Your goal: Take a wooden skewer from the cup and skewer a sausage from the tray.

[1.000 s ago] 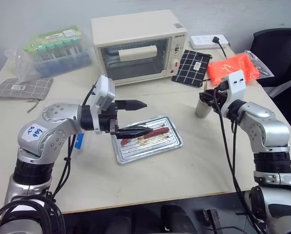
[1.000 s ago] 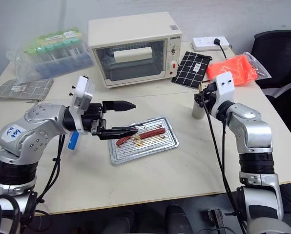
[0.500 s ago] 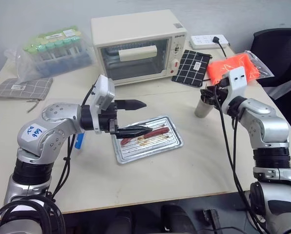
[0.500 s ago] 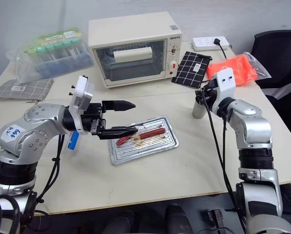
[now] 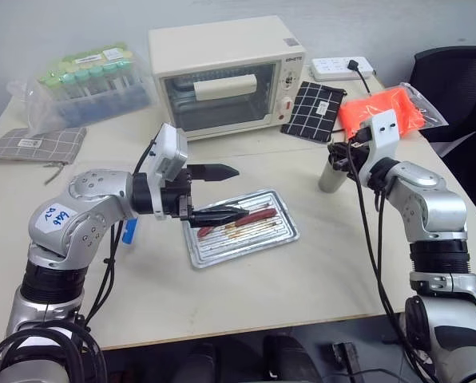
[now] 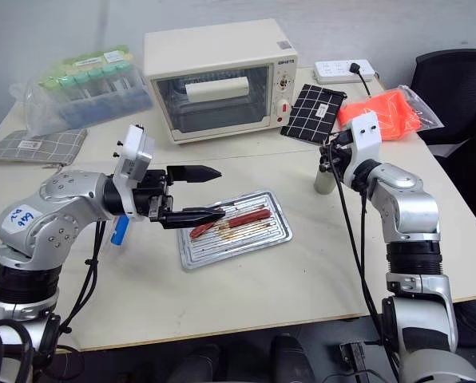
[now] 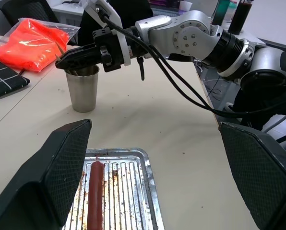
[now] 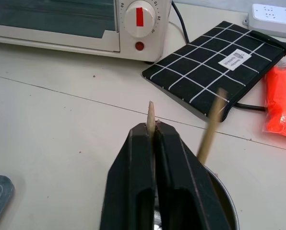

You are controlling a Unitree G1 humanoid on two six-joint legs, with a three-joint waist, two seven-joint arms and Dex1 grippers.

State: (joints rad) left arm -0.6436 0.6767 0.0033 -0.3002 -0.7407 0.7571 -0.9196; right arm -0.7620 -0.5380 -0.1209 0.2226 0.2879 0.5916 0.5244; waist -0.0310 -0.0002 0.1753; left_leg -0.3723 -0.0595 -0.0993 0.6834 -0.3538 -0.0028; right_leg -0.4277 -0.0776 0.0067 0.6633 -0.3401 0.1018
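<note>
Right now the right gripper (image 8: 152,132) is pinched shut on the thin pale wooden skewer (image 8: 151,115), whose pointed tip pokes out just past the black fingertips, directly over the small dull steel cup (image 7: 82,88). A second identical stick (image 8: 211,127) leans in the cup beside it, just next to the closed fingers.

The left gripper (image 5: 226,191) hangs over the shallow shiny ridged metal tray (image 5: 282,231), its two black fingers spread wide apart, nothing between them. The long brownish-red sausage (image 7: 94,194) lies lengthwise in the tray under that gripper; a shorter, darker brownish-red sausage (image 5: 205,231) sits beside it, toward the tray's left end.

Cup and tray are well apart on the pale table (image 5: 302,279), open tabletop between them.

Clutter behind: cream toaster oven (image 5: 226,76), black pouch with white grid lines (image 5: 314,110) just beside the cup, bright orange plastic bag (image 5: 382,110), white power strip (image 5: 342,66), a clear bag of green-capped tubes (image 5: 90,84), grey checked cloth pouch (image 5: 34,145). A small blue object (image 5: 128,231) lies by the left arm; I can't tell what it is.
</note>
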